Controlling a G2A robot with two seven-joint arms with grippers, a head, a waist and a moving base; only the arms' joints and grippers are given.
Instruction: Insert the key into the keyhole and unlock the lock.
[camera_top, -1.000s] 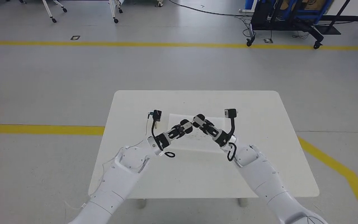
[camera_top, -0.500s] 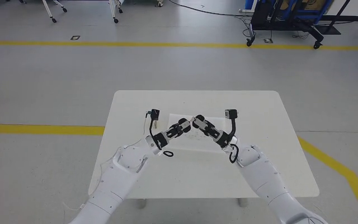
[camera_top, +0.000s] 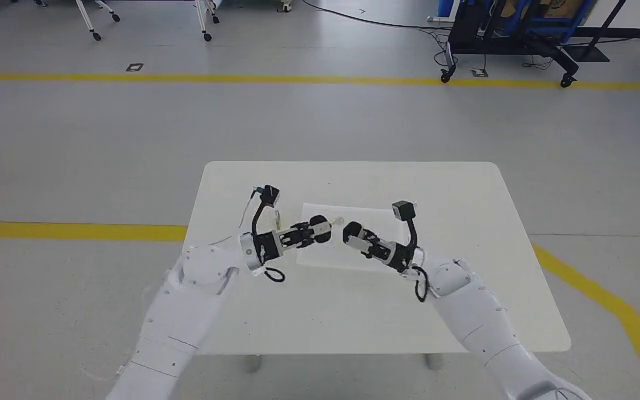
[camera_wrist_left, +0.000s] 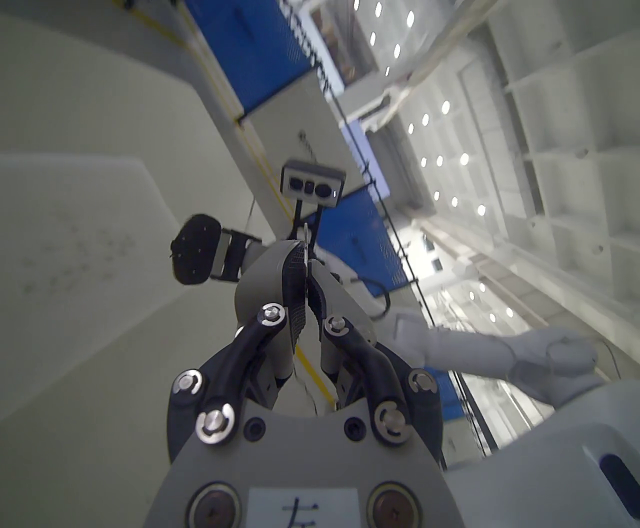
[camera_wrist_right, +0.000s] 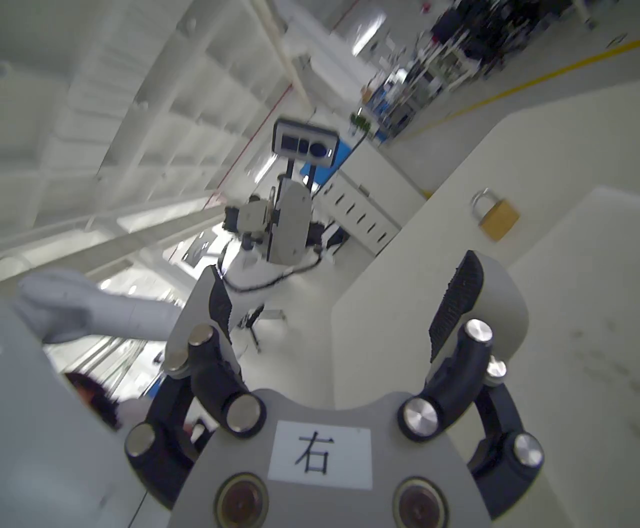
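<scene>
A brass padlock (camera_wrist_right: 495, 215) with a steel shackle lies flat on the white table surface beyond my right gripper (camera_wrist_right: 345, 272). That gripper is open, with nothing between its ribbed pads (camera_wrist_right: 457, 295). My left gripper (camera_wrist_left: 305, 252) is shut on the key (camera_wrist_left: 305, 234), a thin metal blade sticking out past the fingertips. In the top view the left gripper (camera_top: 320, 229) and the right gripper (camera_top: 350, 233) face each other over the middle of the table, a short gap apart. The left wrist view shows one black pad of the right gripper's fingers (camera_wrist_left: 195, 248) just ahead.
The white table (camera_top: 460, 190) carries a pale mat (camera_top: 385, 222) under both grippers. Yellow floor lines run behind and beside the table. Wheeled stands and a blue rack stand far off at the back of the room.
The left gripper rose, the right one sank slightly, and both turned, so the grippers now point at each other more levelly. The left elbow moved out to the left. The grippers, earlier meeting tip to tip, stand slightly apart.
</scene>
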